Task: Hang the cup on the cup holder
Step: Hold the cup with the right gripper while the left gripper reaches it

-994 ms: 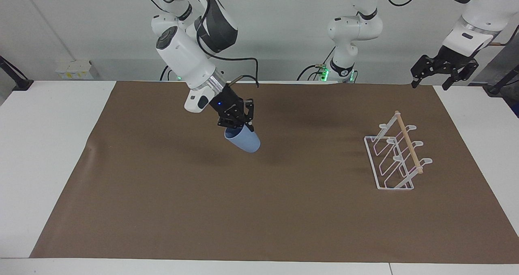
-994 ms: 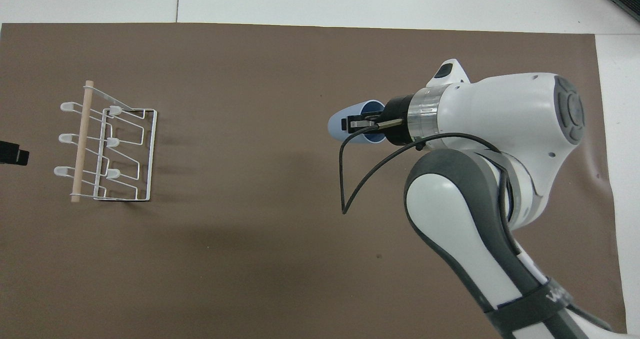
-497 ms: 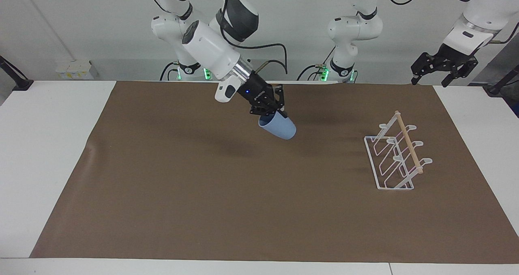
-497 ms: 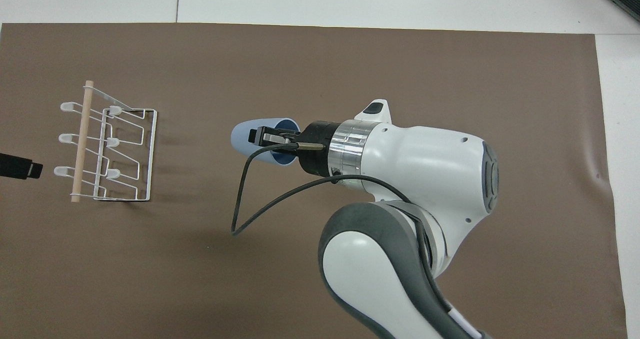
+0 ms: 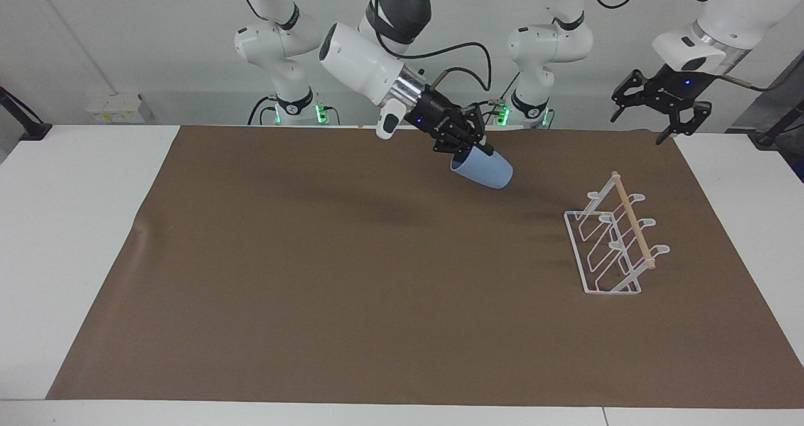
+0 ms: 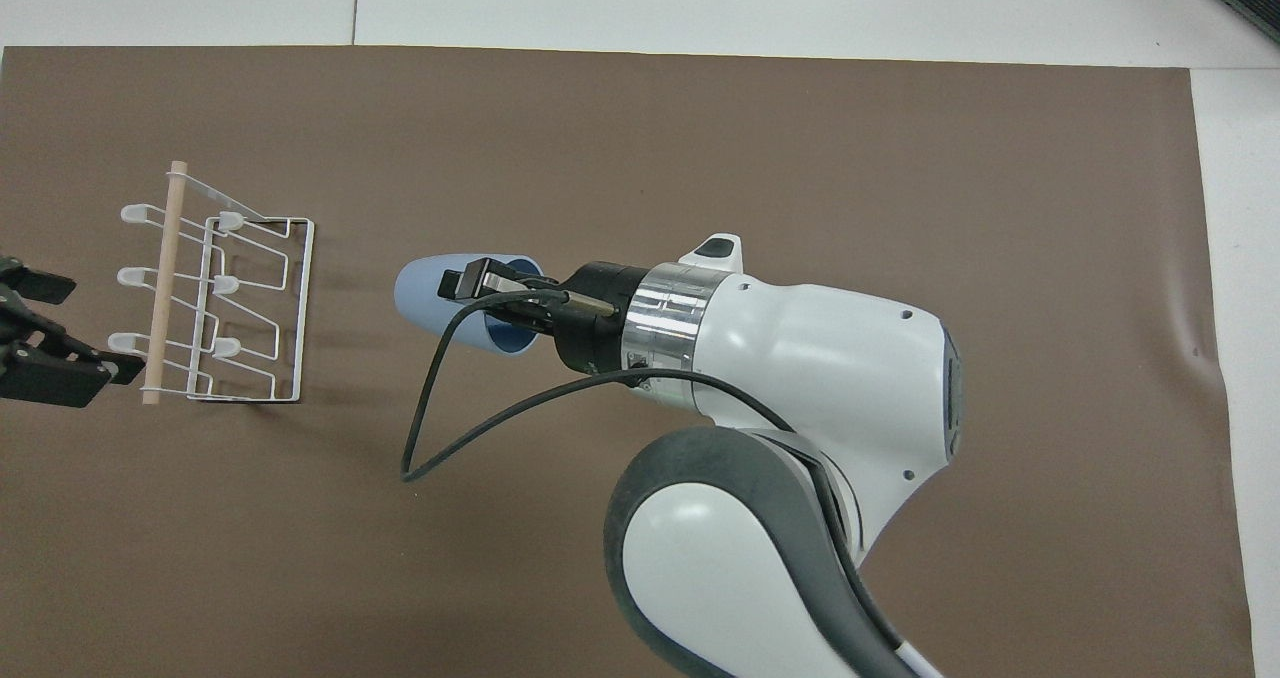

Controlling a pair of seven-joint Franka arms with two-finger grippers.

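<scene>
Right tool (image 5: 468, 149) clamps the cup (image 5: 483, 168) by its rim, tilted, base pointing toward the cup holder (image 5: 612, 240) at the left arm's end; left tool (image 5: 659, 102) open, nearer the holder.

My right gripper (image 5: 468, 151) clamps the cup (image 5: 482, 168) above the tabletop (image 5: 75, 225). The cup holder (image 5: 612, 244) stands at four o'clock from it. My left gripper (image 5: 653, 109) hangs with its jaws apart.

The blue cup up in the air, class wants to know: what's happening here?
The right gripper holds the cup by its rim, tilted, above the brown mat, short of the cup holder, which stands empty toward the left arm's end. The left gripper hangs open in the air near the holder.
</scene>
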